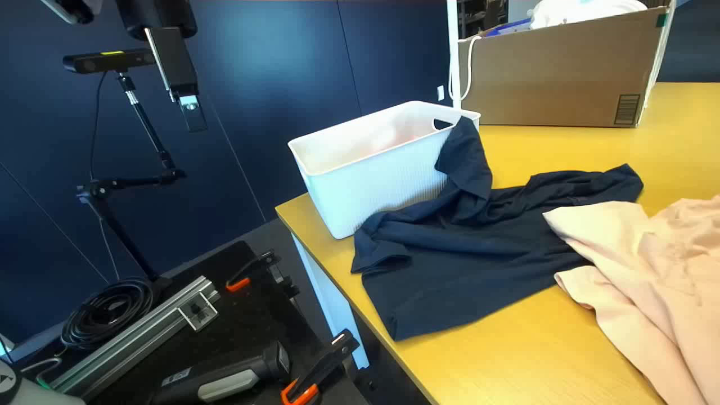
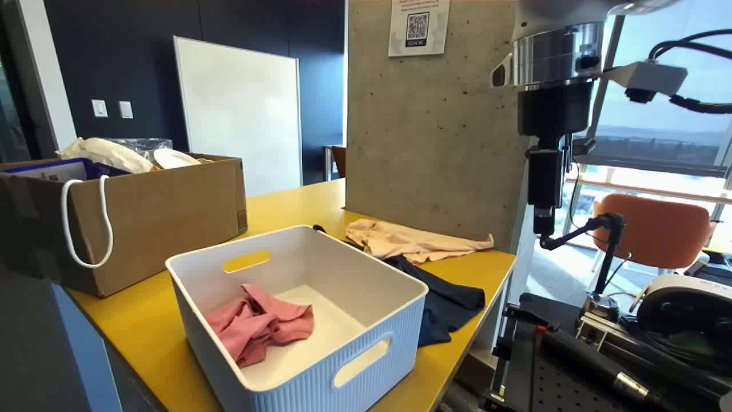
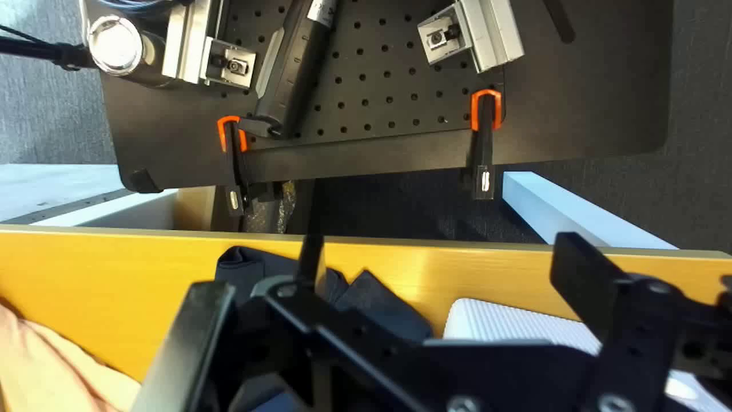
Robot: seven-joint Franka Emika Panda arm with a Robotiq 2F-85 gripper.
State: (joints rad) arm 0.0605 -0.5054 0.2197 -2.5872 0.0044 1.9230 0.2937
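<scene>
The gripper (image 3: 441, 260) is held raised near the edge of the yellow table (image 1: 506, 360), pointed downward, with its jaws spread wide and a gap left between them. In the wrist view, the dark navy cloth (image 1: 461, 264) and the white basket (image 1: 371, 180) are partly hidden behind it. In an exterior view the navy cloth is seen spread and creased across the table, and one end is raised along the basket's wall to the rim, just beside a handle hole; whether it is hooked over the rim cannot be told. The basket is set to the left of that cloth. Inside it, a pink cloth (image 2: 263, 323) is bunched toward one side wall. To the right, the navy cloth's edge is met by a crumpled peach cloth (image 1: 664, 264). On the far part of the table, a cardboard box (image 1: 551, 79) is filled with white and blue things (image 1: 585, 11). At the near left, a metal rail (image 1: 135, 337) and orange-tipped clamps (image 1: 325, 364) are seen on a black platform (image 1: 253, 315).
</scene>
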